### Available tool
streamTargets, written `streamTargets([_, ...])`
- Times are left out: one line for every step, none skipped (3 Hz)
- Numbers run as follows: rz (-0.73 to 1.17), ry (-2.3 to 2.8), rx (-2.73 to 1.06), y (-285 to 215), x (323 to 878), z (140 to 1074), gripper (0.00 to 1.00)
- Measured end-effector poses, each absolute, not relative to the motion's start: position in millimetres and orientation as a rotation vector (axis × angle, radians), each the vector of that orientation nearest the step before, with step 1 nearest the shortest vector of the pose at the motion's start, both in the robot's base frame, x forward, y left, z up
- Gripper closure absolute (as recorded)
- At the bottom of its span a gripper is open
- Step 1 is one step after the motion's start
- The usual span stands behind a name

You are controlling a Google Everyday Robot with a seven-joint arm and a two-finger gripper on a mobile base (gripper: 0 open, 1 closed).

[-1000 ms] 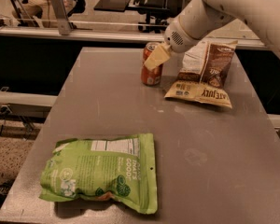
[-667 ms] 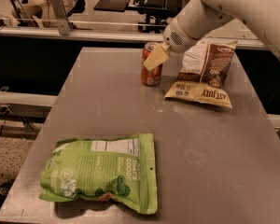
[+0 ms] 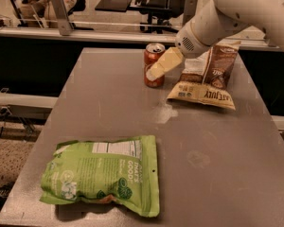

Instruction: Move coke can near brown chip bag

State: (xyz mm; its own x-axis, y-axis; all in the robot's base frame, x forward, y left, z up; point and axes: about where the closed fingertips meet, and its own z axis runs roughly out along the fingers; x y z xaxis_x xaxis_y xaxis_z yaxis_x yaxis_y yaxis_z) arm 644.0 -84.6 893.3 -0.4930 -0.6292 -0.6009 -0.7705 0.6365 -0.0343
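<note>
On the table (image 3: 104, 108), the tool (image 3: 154, 74) sits against the coke can (image 3: 153, 55).

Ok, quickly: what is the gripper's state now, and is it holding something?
Gripper: at the can, across its front, left of the brown bag. It cannot be told whether it is open, closed or holding.

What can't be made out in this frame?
Camera view, the only one:
- The end effector sits against the front of the coke can, covering its label. Whether it holds the can cannot be told.
- Brown chip bag: the upper left corner is hidden behind the arm.
- Arm: cut off by the top and right edges.
- Green bag: the small print is too blurred to read.
</note>
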Motion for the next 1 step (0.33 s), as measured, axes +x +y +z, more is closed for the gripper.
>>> streamTargets([0.321, 2.278, -1.089, -84.5, 644.0, 893.3, 0.0])
